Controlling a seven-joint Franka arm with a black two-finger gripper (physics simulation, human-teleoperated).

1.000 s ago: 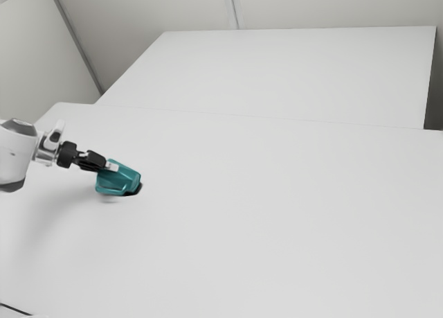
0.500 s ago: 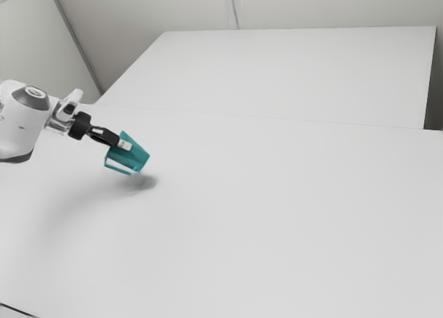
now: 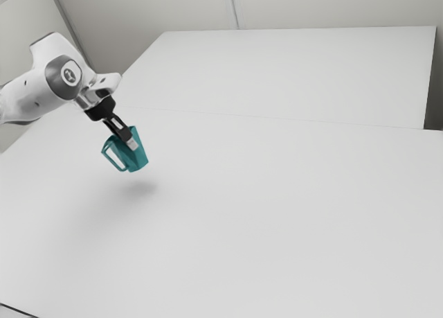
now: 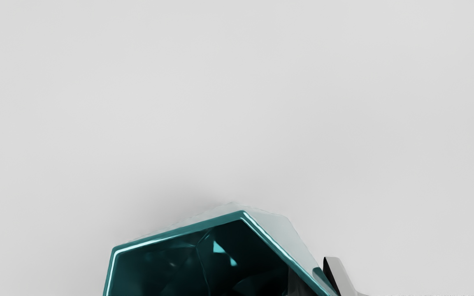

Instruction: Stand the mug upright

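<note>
Teal mug held tilted above the counter

In the exterior view, a thin dark strip [image 3: 19, 311] crosses the nearest corner, at that view's left. Beyond it spreads the pale counter [image 3: 277, 228], smooth and lightly shaded, bearing a soft shadow [image 3: 138, 188]. Over that shadow the teal mug [image 3: 138, 161] hangs clear of the surface, its mouth upward and leaning toward the exterior view's left, so it is not quite upright. Its handle [image 3: 113, 162] juts out toward the same side.

The fingers [image 3: 132, 144] are closed on the mug's wall near the rim, gripping it. In the wrist view, one of the fingers [image 4: 338, 273] stands against the outside of the wall, while a dark fingertip shows inside the mouth. The rim is angular, with bright lines along its edge, and the interior is dark and glossy with small teal glints.

The white arm [image 3: 38, 89] comes in from the exterior view's left, bent down to the mug. Farther back, past a thin seam [image 3: 228, 115], lies another pale flat surface [image 3: 311, 68], and behind that rises a grey wall [image 3: 173, 6] with a narrow upright strip [image 3: 234, 6].
</note>
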